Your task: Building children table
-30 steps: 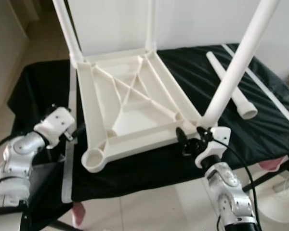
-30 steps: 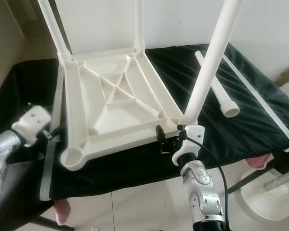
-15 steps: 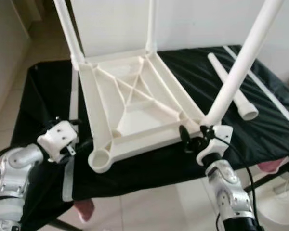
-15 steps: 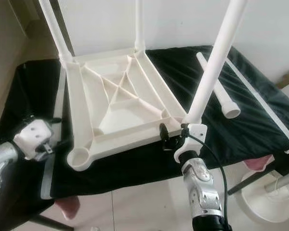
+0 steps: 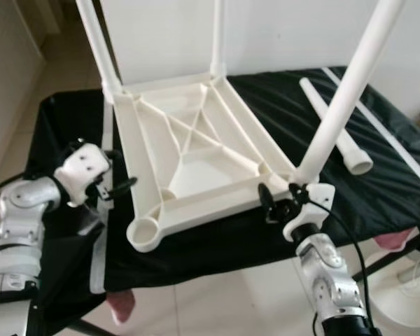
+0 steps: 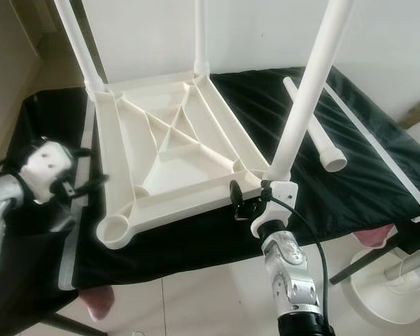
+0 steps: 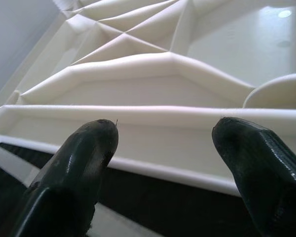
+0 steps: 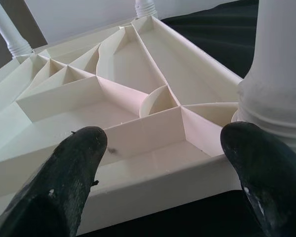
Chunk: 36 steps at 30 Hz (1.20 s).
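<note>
I saw the upturned white tabletop [image 5: 196, 150] lying on the black-draped surface [image 5: 378, 175]. My left gripper [image 5: 119, 187] and right gripper [image 5: 269, 203] faced its edges, both jaws apart, gripping nothing.

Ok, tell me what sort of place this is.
Probably a room in a home, used as an assembly spot: pale tiled floor, plain white wall, and a black-draped table holding an upturned white children's table.
</note>
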{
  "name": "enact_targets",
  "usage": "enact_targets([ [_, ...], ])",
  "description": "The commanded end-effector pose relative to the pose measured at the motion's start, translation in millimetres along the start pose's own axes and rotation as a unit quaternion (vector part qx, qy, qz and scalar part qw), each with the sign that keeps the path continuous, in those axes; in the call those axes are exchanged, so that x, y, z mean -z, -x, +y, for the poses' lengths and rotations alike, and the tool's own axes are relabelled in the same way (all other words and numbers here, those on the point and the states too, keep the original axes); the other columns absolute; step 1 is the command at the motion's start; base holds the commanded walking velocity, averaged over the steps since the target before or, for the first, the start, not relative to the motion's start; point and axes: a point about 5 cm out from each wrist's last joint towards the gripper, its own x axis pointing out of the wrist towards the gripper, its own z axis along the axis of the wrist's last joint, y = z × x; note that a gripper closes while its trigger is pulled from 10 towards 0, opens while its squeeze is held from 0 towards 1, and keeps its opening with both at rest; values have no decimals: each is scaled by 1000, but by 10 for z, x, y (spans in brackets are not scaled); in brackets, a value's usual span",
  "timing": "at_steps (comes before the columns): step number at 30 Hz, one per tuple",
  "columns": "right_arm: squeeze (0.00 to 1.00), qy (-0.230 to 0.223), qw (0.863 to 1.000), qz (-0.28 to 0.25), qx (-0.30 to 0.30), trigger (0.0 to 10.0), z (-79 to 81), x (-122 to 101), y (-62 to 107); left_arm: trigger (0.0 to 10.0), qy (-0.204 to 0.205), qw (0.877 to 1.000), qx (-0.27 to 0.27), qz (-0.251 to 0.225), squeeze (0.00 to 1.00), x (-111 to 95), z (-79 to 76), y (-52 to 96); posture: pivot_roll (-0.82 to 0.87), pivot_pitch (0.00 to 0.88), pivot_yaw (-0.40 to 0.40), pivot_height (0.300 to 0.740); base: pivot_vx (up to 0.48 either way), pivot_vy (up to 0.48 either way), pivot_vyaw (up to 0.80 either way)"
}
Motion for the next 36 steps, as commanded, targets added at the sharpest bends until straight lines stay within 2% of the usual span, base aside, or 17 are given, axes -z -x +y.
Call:
enact_targets([
  [1, 0, -9, 999, 32, 1, 10000, 13, 140, 51, 10000, 10, 986, -167, 11, 0, 59, 97, 4, 27, 49, -5, 740, 0, 0, 0],
  [2, 0, -9, 999, 32, 3, 10000, 14, 146, 69, 10000, 7, 989, -149, 17, 0, 78, 5, -49, 17, 57, 3, 740, 0, 0, 0],
  [4, 0, -9, 999, 32, 3, 10000, 14, 146, 69, 10000, 7, 989, -149, 17, 0, 78, 5, -49, 17, 57, 3, 740, 0, 0, 0],
  [6, 0, -11, 999, 31, 10, 10000, 1, 153, 99, 10000, -7, 994, -103, 22, 0, 119, -159, -109, 14, 61, 7, 740, 0, 0, 0],
  [7, 0, -11, 999, 31, 10, 10000, 1, 153, 99, 10000, -7, 994, -103, 22, 0, 119, -159, -109, 14, 61, 7, 740, 0, 0, 0],
  [8, 0, -9, 999, 32, 12, 10000, -7, 160, 111, 10000, -14, 997, -73, 20, 0, 128, -220, -119, 12, 64, 10, 740, 0, 0, 0],
  [11, 0, -5, 999, 32, 13, 10000, -17, 164, 119, 10000, -24, 999, -14, 16, 0, 133, -321, -98, 16, 72, 11, 740, 0, 0, 0],
  [14, 0, -5, 999, 32, 13, 10000, -17, 164, 119, 10000, -24, 999, -14, 16, 0, 133, -321, -98, 16, 72, 11, 740, 0, 0, 0],
  [16, 0, -2, 999, 31, 14, 10000, -31, 157, 115, 10000, -28, 998, 46, 13, 0, 128, -436, -40, 20, 74, 7, 740, 0, 0, 0],
  [17, 0, -2, 999, 31, 14, 10000, -31, 157, 115, 10000, -28, 998, 46, 13, 0, 128, -436, -40, 20, 74, 7, 740, 0, 0, 0],
  [19, 0, 0, 999, 30, 14, 10000, -45, 145, 89, 10000, -13, 995, 101, 6, 0, 96, -553, 41, 25, 74, 3, 740, 0, 0, 0],
  [25, 0, 0, 1000, 30, 7, 10000, -24, 143, 47, 10000, 30, 989, 145, -14, 0, 6, -632, 118, 35, 71, -5, 740, 0, 0, 0],
  [32, 0, 3, 1000, 28, -6, 10000, 5, 138, 12, 10000, 57, 986, 149, -48, 0, -95, -619, 156, 40, 69, -6, 740, 0, 0, 0],
  [33, 0, 11, 1000, 23, -14, 10000, 21, 124, -4, 10000, 62, 990, 105, -65, 0, -121, -489, 154, 43, 67, -9, 740, 0, 0, 0],
  [34, 0, 11, 1000, 23, -14, 10000, 21, 124, -4, 10000, 62, 990, 105, -65, 0, -121, -489, 154, 43, 67, -9, 740, 0, 0, 0],
  [35, 0, 21, 999, 15, -19, 10000, 39, 109, -5, 10000, 58, 994, 57, -68, 0, -110, -350, 141, 43, 67, -9, 740, 0, 0, 0],
  [36, 0, 21, 999, 15, -19, 10000, 39, 109, -5, 10000, 58, 994, 57, -68, 0, -110, -350, 141, 43, 67, -9, 740, 0, 0, 0],
])
